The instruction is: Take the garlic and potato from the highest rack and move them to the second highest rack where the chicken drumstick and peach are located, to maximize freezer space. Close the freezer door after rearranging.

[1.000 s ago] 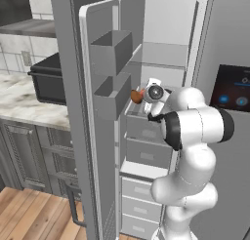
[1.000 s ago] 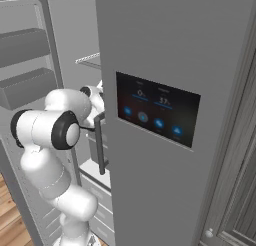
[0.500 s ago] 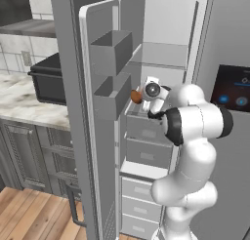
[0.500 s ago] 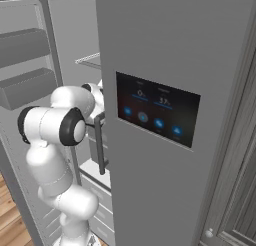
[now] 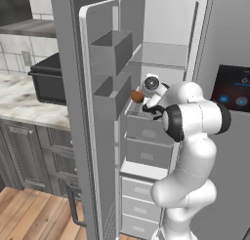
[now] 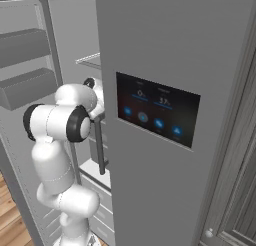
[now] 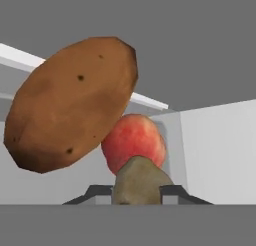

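Two doors are framing the scene: the freezer door is standing wide open with its bins, while the closed door with the touch panel is blocking most of the freezer interior in the right base view. The white arm is reaching into the compartment well below the highest rack, and over the last second it has clearly been moving. The tool's jaws are now closed. In the hand view they are clamping a pale tan lump that I am taking for the garlic. If that is right, the grasp is already complete and the carry is under way. The hand view is giving what the base views are not: the potato is looming close beside the tool, and the peach is sitting just behind the garlic. Which rack these are resting on is not showing there. The left base view is offering only a small orange-brown spot at the tool.
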Available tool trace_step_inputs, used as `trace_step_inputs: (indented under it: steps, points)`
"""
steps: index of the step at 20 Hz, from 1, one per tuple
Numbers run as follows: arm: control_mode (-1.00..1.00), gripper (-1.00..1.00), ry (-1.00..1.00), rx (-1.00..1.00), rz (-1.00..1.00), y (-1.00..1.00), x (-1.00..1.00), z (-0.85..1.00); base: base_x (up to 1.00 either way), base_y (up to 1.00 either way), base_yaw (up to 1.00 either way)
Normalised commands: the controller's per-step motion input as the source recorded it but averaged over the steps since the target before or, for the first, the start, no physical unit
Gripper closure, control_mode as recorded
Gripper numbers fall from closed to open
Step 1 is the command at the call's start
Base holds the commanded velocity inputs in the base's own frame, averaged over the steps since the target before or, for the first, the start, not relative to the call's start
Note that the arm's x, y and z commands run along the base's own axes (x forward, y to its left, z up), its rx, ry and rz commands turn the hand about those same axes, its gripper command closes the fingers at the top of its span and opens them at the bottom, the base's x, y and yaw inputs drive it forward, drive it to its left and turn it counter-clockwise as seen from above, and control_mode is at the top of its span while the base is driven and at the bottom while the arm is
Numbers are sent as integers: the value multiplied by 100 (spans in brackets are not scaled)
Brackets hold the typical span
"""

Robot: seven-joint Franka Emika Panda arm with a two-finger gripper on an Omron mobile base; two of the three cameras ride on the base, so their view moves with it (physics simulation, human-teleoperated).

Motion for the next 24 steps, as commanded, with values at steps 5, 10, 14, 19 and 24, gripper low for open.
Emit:
trace_step_inputs:
  steps: [5,10,14,19,24]
  points:
    - [-100,100,2,0,0,-24,0,-56,0,0,0]
    - [-100,100,12,0,0,-12,0,-59,0,0,0]
    - [-100,100,15,0,0,-2,3,-55,0,0,0]
    - [-100,100,24,-1,0,0,11,-55,0,0,0]
    - [-100,100,17,-1,1,0,8,-66,0,0,0]
